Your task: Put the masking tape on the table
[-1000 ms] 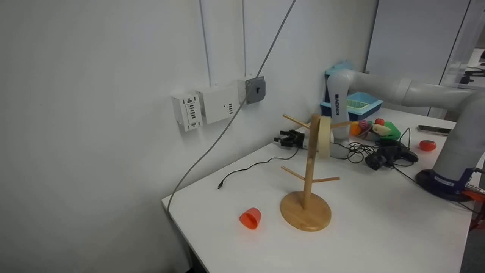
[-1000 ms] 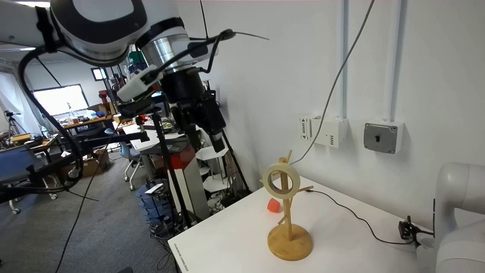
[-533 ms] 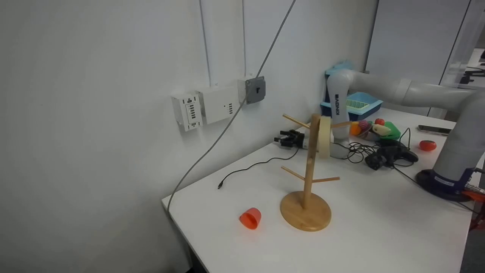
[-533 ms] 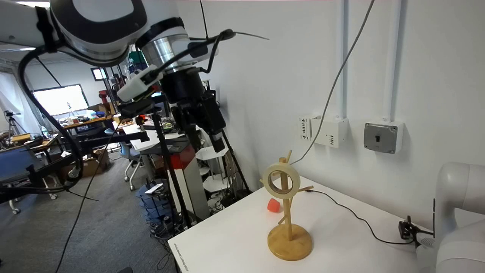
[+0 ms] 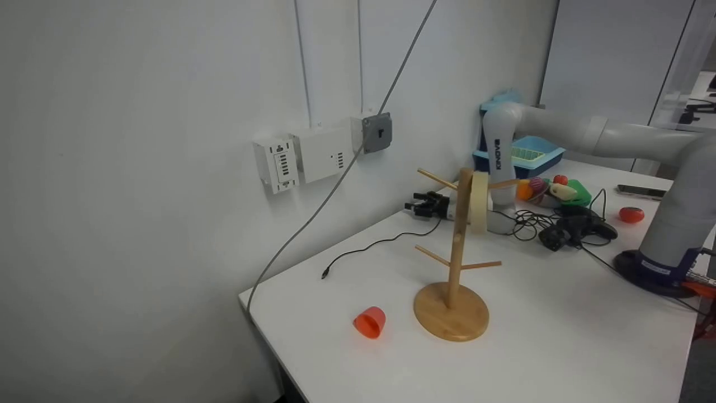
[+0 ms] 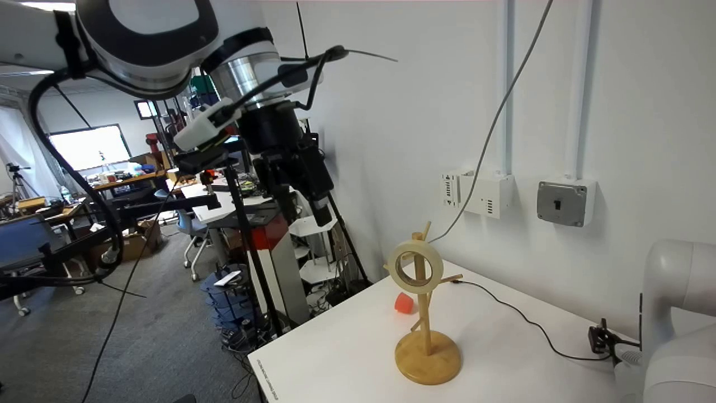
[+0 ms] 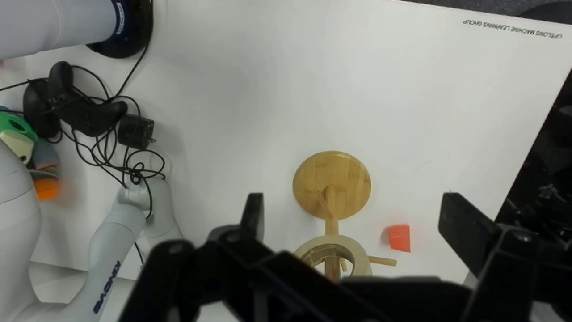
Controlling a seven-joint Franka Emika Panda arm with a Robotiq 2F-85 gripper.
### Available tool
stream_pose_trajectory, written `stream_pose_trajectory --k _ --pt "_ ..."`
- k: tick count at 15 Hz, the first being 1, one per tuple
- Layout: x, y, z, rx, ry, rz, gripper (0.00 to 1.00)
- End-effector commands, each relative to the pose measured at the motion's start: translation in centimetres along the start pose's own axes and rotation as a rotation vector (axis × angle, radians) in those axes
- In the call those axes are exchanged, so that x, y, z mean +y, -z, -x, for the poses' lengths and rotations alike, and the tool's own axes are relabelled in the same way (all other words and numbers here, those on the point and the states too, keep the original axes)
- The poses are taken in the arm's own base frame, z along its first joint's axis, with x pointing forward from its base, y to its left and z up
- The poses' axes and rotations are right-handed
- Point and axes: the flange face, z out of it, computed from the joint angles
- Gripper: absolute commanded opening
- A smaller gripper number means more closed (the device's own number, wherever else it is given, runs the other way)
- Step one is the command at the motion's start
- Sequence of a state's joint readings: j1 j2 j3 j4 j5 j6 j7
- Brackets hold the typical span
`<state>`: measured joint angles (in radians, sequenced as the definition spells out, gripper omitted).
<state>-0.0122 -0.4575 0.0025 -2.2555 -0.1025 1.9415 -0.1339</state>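
Masking tape (image 5: 479, 202) hung on an upper peg (image 5: 504, 183) of a wooden stand (image 5: 452, 312), upright on the white counter (image 5: 565, 336), gripper (image 7: 351, 208) released and spread wide, well apart from the tape, orange-red cup (image 5: 369, 323) lying near the stand

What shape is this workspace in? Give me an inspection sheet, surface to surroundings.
Surface: large, white, flat table; print near one edge.
Job's things: cream-beige ring-shaped masking tape, on a peg of the upright wooden stand, not yet on the table.
Clutter: orange-red cup-like object on its side; black game controller.
End effector: black, two-fingered, open; nothing seen in its grip.
Cables: thin black cable and tangled black cords on the table.
Surroundings: white wall with grey switch box; pale-grey Kinova arm.
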Motion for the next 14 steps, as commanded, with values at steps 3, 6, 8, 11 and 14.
stream_pose_trajectory --k 3,6,8,11,14 --pt "-0.6 -1.4 -0.5 -0.009 -0.11 -0.02 1.0" --pt "-1.5 -2.4 -1.4 -0.021 -0.199 -0.023 1.0" --pt "-2.7 -3.1 -2.1 -0.029 -0.251 -0.024 1.0" --pt "-4.5 -4.1 -3.3 -0.016 -0.331 -0.023 1.0" --pt "-5.6 -5.2 -4.6 0.002 -0.401 -0.024 1.0"
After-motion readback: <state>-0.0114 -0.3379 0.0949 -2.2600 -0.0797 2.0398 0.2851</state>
